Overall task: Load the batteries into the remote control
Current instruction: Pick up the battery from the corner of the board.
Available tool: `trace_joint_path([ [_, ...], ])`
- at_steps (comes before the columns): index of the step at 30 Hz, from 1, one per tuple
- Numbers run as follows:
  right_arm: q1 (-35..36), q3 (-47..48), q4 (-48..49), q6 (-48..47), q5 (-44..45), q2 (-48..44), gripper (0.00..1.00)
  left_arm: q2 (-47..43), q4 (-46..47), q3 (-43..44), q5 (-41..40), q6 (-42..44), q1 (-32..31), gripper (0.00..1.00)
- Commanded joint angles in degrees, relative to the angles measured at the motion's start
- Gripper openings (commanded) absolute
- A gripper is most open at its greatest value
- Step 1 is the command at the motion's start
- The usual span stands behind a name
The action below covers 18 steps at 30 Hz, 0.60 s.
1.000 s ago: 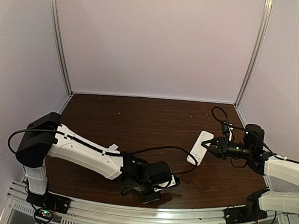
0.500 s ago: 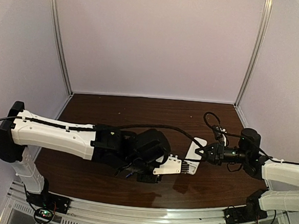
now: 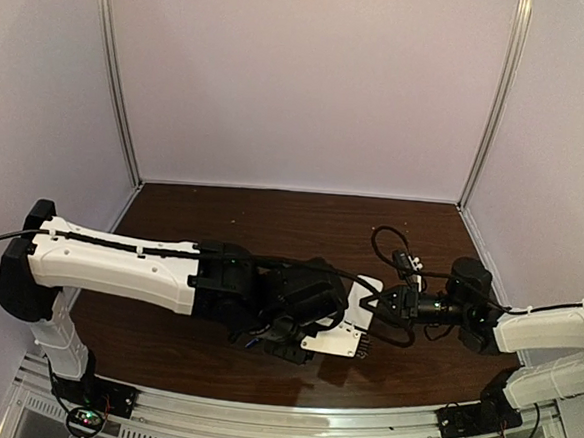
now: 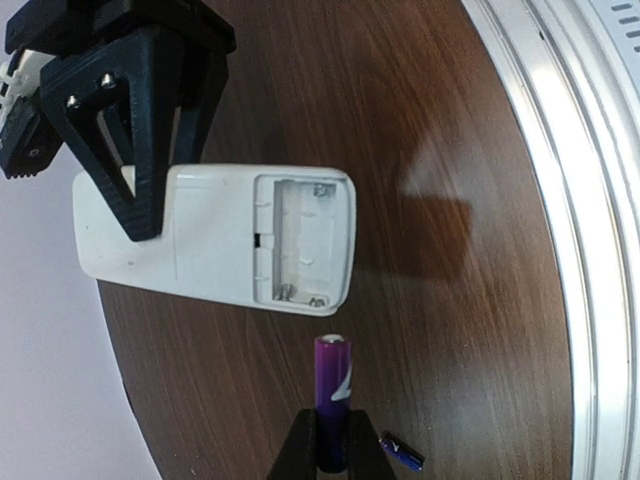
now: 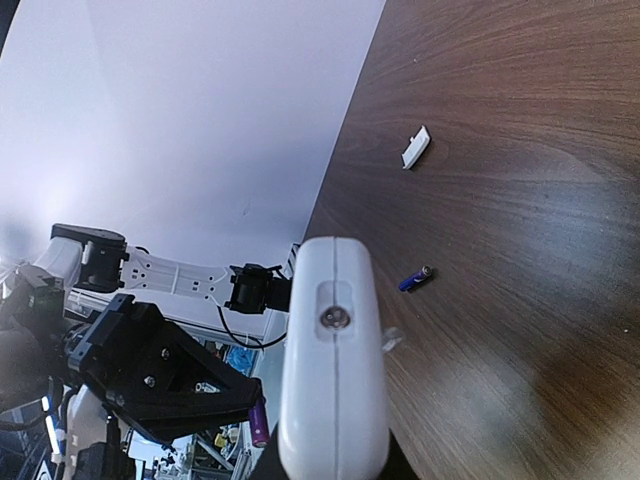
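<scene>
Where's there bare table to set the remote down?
Bare: the far half of the table, between back wall and arms, and the strip between the right gripper and the front rail. Crowded: centre front, where the left gripper holds a battery beside the remote control that the right gripper grips, a loose battery lying nearby.

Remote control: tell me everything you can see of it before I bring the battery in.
The remote control is a flat white plastic-looking slab, back towards the left wrist camera. Its battery bay is uncovered and empty, metal contacts at its ends. The right pincer clamps the end opposite the bay, apparently clear of the table. The battery in the left pincer points at the bay, not touching.
</scene>
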Motion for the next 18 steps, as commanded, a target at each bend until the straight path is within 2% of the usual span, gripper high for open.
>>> trace_joint_path([
  [1, 1.81, 0.99, 6.28, 1.92, 3.63, 2.3, 0.0, 3.1, -3.37, 2.57, -3.24, 1.55, -0.14, 0.0],
  [9, 4.82, 1.21, 12.56, 4.49, 6.28, 7.94, 0.0, 4.65, -3.88, 3.18, -5.68, 1.28, -0.12, 0.0],
  [18, 7.66, 2.04, 18.22, 6.83, 8.29, 12.19, 0.0, 5.66, -3.79, 3.73, -4.48, 1.33, -0.08, 0.0],
])
